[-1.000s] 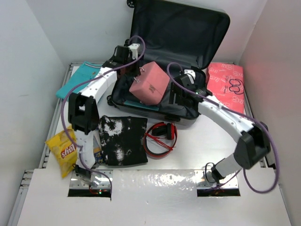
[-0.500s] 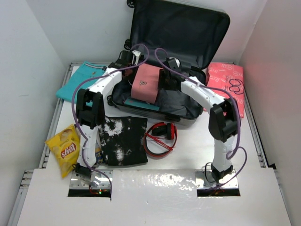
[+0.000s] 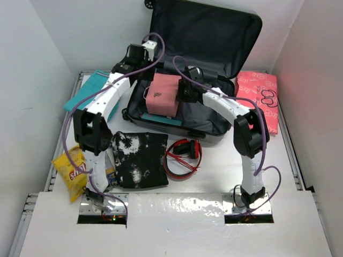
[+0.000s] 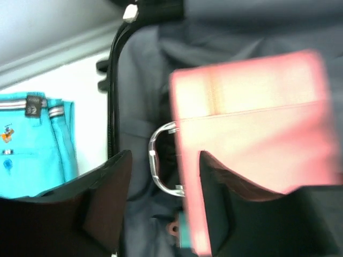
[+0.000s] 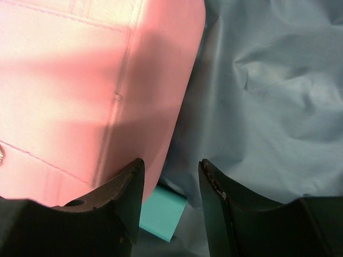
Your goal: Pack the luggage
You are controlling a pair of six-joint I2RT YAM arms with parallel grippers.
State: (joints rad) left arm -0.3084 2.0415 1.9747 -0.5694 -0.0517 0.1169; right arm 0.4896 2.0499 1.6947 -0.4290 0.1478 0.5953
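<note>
At twelve o'clock on the table: the luggage (image 3: 214,32), open, lid upright.
Packed: pink pouch (image 3: 163,95) on a teal piece (image 3: 161,119), shell's nine o'clock side.
Left out: shirt (image 3: 139,159), headphones (image 3: 182,154), chips bag (image 3: 72,171), six to eight o'clock.
Left gripper (image 4: 161,182): jaws apart beside the pouch's ring.
Right gripper (image 5: 169,182): jaws apart at the pouch's corner.
Change: the pouch sat tilted a second ago; the right arm has swung in from three o'clock.

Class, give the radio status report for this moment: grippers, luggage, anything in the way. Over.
Left gripper open beside pink pouch. Right gripper open, empty, beside pouch. Luggage open, pouch inside over teal item.
</note>
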